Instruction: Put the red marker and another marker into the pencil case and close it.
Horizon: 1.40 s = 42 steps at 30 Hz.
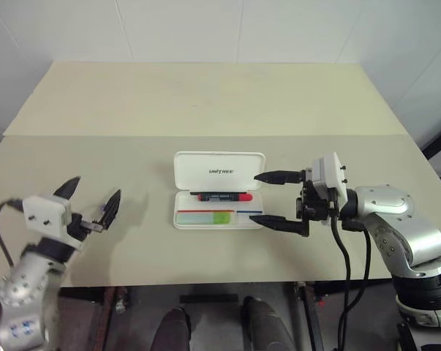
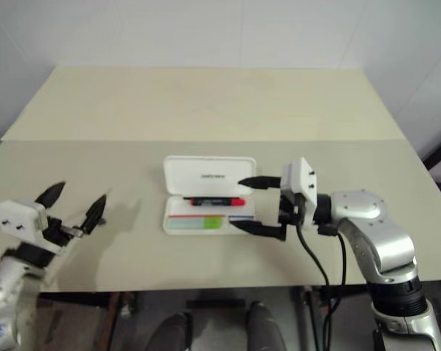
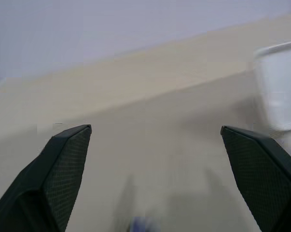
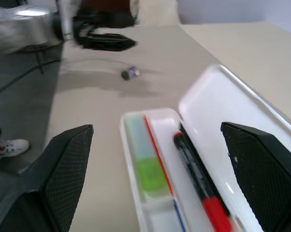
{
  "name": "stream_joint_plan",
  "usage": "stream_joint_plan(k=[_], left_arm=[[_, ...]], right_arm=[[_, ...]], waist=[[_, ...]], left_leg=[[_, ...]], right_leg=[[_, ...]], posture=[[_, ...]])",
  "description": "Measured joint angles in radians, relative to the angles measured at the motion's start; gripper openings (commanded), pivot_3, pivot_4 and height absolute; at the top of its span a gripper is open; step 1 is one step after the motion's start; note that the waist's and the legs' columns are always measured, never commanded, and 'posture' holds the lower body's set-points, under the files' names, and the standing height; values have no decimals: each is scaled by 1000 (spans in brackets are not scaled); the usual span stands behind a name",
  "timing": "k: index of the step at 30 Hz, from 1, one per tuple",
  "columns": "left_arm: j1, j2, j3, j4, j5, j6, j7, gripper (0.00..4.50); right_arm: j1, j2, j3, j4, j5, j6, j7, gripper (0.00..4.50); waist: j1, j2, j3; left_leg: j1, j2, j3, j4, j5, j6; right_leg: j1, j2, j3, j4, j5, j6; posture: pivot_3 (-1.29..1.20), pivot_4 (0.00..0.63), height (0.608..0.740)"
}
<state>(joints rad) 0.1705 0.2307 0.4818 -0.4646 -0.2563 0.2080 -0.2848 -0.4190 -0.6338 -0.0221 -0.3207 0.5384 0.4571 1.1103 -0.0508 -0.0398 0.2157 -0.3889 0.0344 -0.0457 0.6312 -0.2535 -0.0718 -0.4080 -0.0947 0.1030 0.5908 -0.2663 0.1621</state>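
Left gripper point(image 1: 88, 201) spread wide, empty | right gripper point(image 1: 268, 199) released beside open pencil case point(image 1: 219, 172) (both markers inside) | beige table point(image 1: 205, 102), white walls.

The one readable marking was a small dark "UNITREE" print on the pencil case point(image 1: 219, 190), standing at about the middle of the inner face of its raised white lid, just above the tray half of the case. The letters were clear enough in the left eye view; in the right eye view the same print appeared on the lid as a short dark line too small to make out
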Motion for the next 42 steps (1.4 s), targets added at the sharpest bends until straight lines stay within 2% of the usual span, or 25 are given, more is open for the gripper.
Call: stream_joint_plan(k=[2, 4, 8, 14, 22, 25, 36, 42], left_arm=[[25, -57, -31, -37, 31, 58, 90, 4500], [36, -88, -44, -74, 49, 101, 155, 4500], [33, -136, -70, -107, 60, 183, 250, 4500], [-40, -150, -81, -97, 61, 266, 326, 4500], [-102, -128, -110, 10, 66, 338, 340, 4500], [-117, -128, -109, 10, 66, 359, 351, 3888], [-144, -78, -112, 38, 86, 385, 359, 294], [-168, -74, -111, 51, 86, 394, 358, 268]], right_arm=[[-15, 0, 1, 16, -1, -7, 0, 4465], [-32, 0, 1, 20, -1, -20, 3, 4465], [-42, -2, 2, 34, -1, -25, 6, 4465], [-63, 0, 17, 35, -1, -25, 1, 4465], [-81, 1, 17, 34, -1, -25, -15, 4465], [-82, 1, 17, 32, -1, -25, -23, 4500], [-76, 1, 16, 0, 1, -25, -56, 4500], [-72, 1, 16, -1, 1, -26, -60, 4500]], waist=[[5, -1, 0], [7, -1, 0], [6, -2, -1], [8, -2, -1], [11, -2, -2], [14, -2, -2], [24, -2, -2], [23, -2, -2]], left_leg=[[0, 0, -1, 0, 1, 1], [0, 0, -1, 1, 2, 1], [0, 0, -1, 2, 2, 1], [0, 0, -1, 1, 2, 1], [-1, 0, -1, -1, 2, 1], [-1, 0, -1, -1, 2, 1], [-1, -1, -1, 0, 2, 1], [-1, -1, -1, 0, 2, 1]], right_leg=[[0, 1, 0, 0, -1, -2], [0, 1, 0, -1, -3, -7], [4, 1, 0, -8, 1, -8], [3, 1, 0, -9, 1, -8], [2, 1, 0, -8, 1, -8], [2, 1, 0, -8, 1, -8], [2, 0, 0, -9, 1, -8], [2, 0, 0, -8, 1, -8]], posture=[[0, 150, 740], [0, 150, 740], [0, 150, 740], [0, 150, 740], [0, 150, 740], [0, 150, 740], [0, 150, 740], [0, 150, 740]])
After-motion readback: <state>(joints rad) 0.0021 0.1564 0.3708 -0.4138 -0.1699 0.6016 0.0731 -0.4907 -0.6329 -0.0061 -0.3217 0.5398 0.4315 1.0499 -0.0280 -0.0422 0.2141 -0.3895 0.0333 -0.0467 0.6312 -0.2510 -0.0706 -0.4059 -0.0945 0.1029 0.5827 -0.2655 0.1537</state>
